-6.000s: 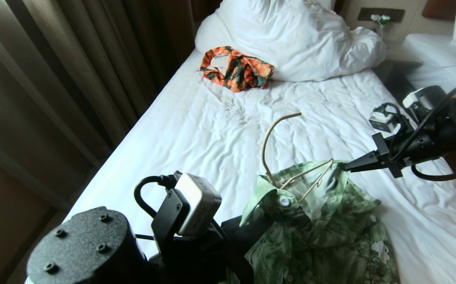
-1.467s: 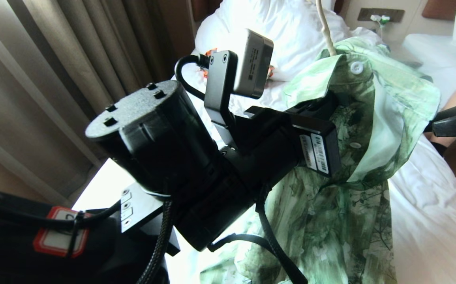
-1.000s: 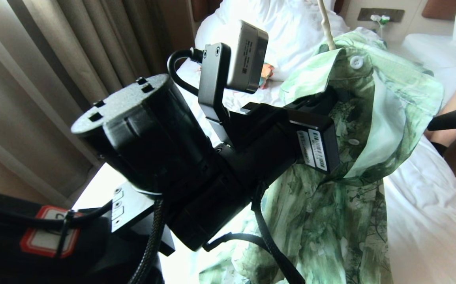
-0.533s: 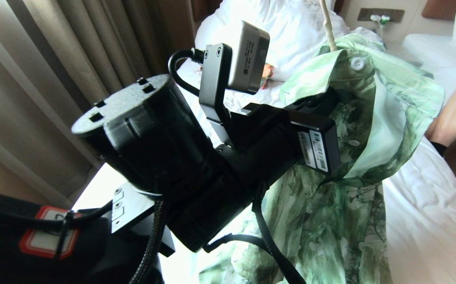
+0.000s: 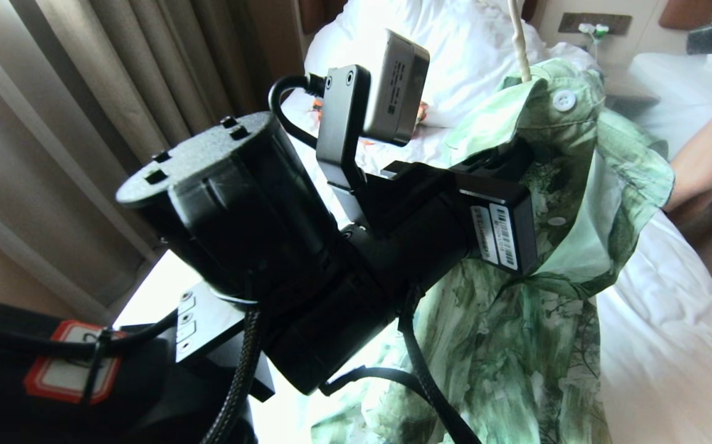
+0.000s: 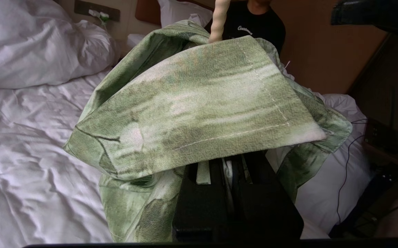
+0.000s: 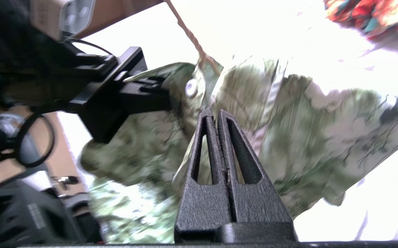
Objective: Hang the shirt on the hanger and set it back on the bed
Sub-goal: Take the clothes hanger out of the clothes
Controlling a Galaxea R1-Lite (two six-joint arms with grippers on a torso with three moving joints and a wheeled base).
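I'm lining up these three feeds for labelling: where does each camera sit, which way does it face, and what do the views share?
Head view: on the robot's head, looking forward and down at the bed; the raised left arm fills the foreground.
Left wrist view: behind the left gripper, shut on the shirt, facing the pillows.
Right wrist view: behind the shut, empty right gripper, looking across at the left arm.
Shared: all three show the shirt and the hanger stem rising from its collar.

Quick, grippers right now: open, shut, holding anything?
Left gripper: shut on the shirt below its collar.
Right gripper: shut, holding nothing.
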